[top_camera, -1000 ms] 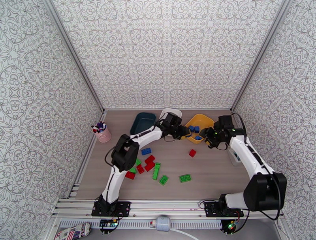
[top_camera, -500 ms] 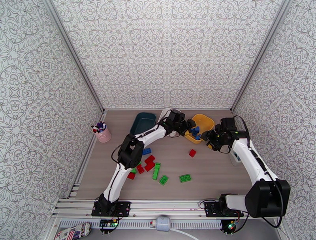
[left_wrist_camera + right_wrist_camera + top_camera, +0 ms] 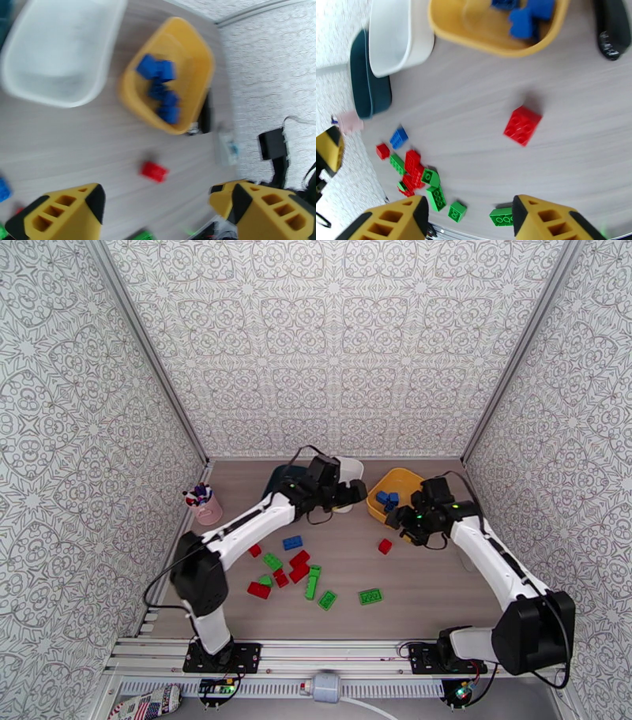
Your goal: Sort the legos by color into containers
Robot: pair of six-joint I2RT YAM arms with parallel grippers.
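Blue sorting is nearly done: several blue bricks (image 3: 160,89) lie in the yellow tray (image 3: 130,98), and one blue brick (image 3: 292,542) sits out on the worktop (image 3: 426,579). The white tray (image 3: 59,51) looks empty. The dark teal tray (image 3: 369,90) stands just beside it, and I cannot tell what it holds.

The left tool (image 3: 158,199) hangs above the gap between the white and yellow trays, its jaws spread wide with nothing between them. The right tool (image 3: 469,209) is also parted and empty, though less widely. It looks down on a lone red square brick (image 3: 522,125) lying apart from the rest, near the yellow tray.

I judge this a moment between picks. The red square is the handiest next target for the right tool – it needs a descent, a squeeze across its sides, and a tray chosen for red.

The other red and green bricks (image 3: 284,571) crowd together on the left, some touching, so a clean grip there calls for care; three green ones (image 3: 326,600) lie looser. The two arms are close over the trays, and the left arm crosses above the teal tray. A pink cup of pens (image 3: 207,508) stands well off to the left.
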